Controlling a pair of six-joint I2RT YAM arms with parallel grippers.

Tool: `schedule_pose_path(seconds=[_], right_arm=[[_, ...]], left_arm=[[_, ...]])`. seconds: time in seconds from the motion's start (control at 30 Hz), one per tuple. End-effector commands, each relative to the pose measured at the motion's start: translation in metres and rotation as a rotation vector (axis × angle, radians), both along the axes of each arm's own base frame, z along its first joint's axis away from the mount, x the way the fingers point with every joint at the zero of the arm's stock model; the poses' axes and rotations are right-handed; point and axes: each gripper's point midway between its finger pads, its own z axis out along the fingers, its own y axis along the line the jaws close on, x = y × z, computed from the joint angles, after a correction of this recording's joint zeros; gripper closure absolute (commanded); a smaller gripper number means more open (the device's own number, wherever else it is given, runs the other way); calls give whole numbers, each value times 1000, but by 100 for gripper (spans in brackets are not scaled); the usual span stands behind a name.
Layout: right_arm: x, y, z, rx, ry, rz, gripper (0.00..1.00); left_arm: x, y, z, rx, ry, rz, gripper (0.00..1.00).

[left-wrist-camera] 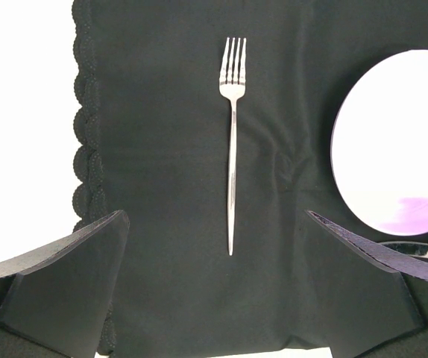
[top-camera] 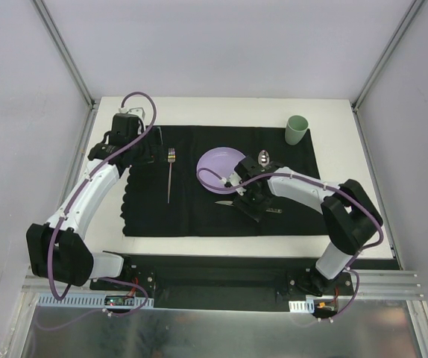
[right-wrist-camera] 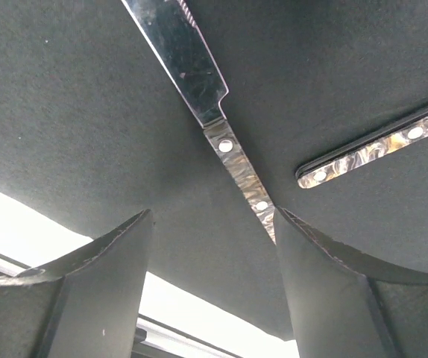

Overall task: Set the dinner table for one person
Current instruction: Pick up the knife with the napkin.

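The white dinner table [top-camera: 332, 119] carries a black mat [top-camera: 147, 216]. On the mat lie a fork [top-camera: 170, 176], a lilac plate [top-camera: 218, 165], a spoon [top-camera: 263, 156] and a knife [top-camera: 227, 202]; a green cup [top-camera: 296, 130] stands at the mat's far right corner. My left gripper [top-camera: 153, 146] is open and empty at the mat's far left, facing the fork [left-wrist-camera: 231, 142]. My right gripper [right-wrist-camera: 212, 215] is open low over the mat, and the knife [right-wrist-camera: 221, 142] with its marbled handle runs under its right finger [right-wrist-camera: 326, 283].
A second marbled handle [right-wrist-camera: 378, 149] lies on the mat just behind the knife. The plate [left-wrist-camera: 397, 142] is right of the fork. Grey frame rails [top-camera: 65, 52] border the table, and the mat's near edge shows below the right gripper.
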Motion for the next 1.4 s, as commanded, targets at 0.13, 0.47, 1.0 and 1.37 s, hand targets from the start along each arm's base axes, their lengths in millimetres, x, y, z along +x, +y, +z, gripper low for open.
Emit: schedule_pose_path(seconds=[0.13,0.47,1.0,1.37], right_arm=[[11,9,-3,1,-21,33,31],[29,20,-5,-8,-36,67,32],[28,23,-13,-16,7,64,55],[22,23,-18,-21,45,67,65]], left_arm=[[-5,7,11,-10,-31,6,1],[-6,12,11,-8,-33,17,1],[-3,20,12,-3,-37,31,1],[-5,24,10,-3,-32,43,1]])
